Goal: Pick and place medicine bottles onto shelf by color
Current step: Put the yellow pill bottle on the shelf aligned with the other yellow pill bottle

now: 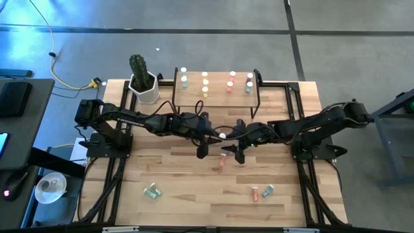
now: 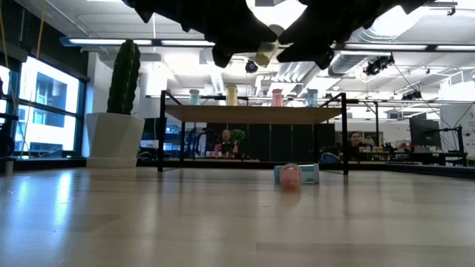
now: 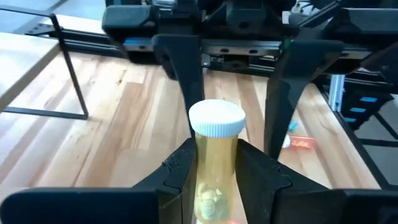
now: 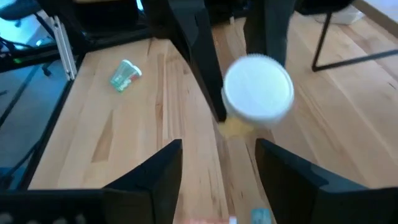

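Note:
A yellow medicine bottle [image 3: 216, 155] with a white cap [image 3: 216, 118] hangs above the middle of the table, and my left gripper [image 1: 208, 134] is shut on it. My right gripper [image 4: 217, 168] faces it from the table's right and is open. Its fingers [image 3: 283, 93] stand on either side of the cap without touching it. The shelf [image 1: 217, 97] stands at the far edge with several bottles upright on top. A pink bottle [image 1: 221, 162] lies on its side on the table below the grippers. My left gripper pinches the yellow bottle's body [image 3: 214, 171] below the cap between its two fingers [image 3: 180, 174]. The fingers come from the table's left, slanting a little downward, and lie along the bottle. The capped end sticks out past the fingertips toward my right gripper. The bottle is clear of the table.
A green bottle [image 1: 152, 191] lies near the front left. A pink bottle [image 1: 255, 193] and a bluish bottle [image 1: 268, 190] lie near the front right. A white pot with a cactus [image 1: 141, 81] stands left of the shelf. Bare wood lies between the loose bottles.

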Robot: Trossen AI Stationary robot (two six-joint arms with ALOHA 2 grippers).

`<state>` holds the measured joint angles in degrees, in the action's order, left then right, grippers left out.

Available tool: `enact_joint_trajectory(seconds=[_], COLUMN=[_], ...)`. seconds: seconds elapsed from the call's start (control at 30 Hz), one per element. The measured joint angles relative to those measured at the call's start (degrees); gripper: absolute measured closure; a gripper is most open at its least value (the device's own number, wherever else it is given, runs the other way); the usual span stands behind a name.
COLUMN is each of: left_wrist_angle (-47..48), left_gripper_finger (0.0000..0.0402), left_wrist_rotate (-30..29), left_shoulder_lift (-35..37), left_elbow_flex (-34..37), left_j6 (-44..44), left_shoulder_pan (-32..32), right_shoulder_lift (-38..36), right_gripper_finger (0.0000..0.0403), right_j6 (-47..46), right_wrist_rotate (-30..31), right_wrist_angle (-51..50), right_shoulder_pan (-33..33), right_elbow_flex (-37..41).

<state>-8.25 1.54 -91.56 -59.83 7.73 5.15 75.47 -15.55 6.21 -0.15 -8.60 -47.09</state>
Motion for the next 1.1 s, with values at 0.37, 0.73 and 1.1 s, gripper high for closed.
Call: enact_joint_trajectory(seconds=[0.37, 0.73, 1.1], left_wrist_angle=[-1.09, -4.22, 0.83], left_gripper_finger=[0.0316, 0.0316, 0.0316], left_wrist_rotate=[-3.73, -11.96, -24.58], left_shoulder_lift=[0.49, 3.37, 13.65], left_elbow_flex=[0.0, 0.04, 0.02], left_j6=[-0.39, -4.55, -8.01], left_shoulder_pan=[0.0, -0.07, -4.11], right_shoulder_lift=[-7.26, -17.42, -16.36], right_gripper_finger=[0.0209, 0.0209, 0.0209], right_j6=[0.61, 2.58, 4.04], right_wrist_rotate=[3.13, 13.59, 17.74], right_wrist_angle=[-7.33, -9.91, -9.99], right_shoulder_pan=[0.0, 0.0, 6.17], right_elbow_flex=[0.01, -2.15, -11.57])
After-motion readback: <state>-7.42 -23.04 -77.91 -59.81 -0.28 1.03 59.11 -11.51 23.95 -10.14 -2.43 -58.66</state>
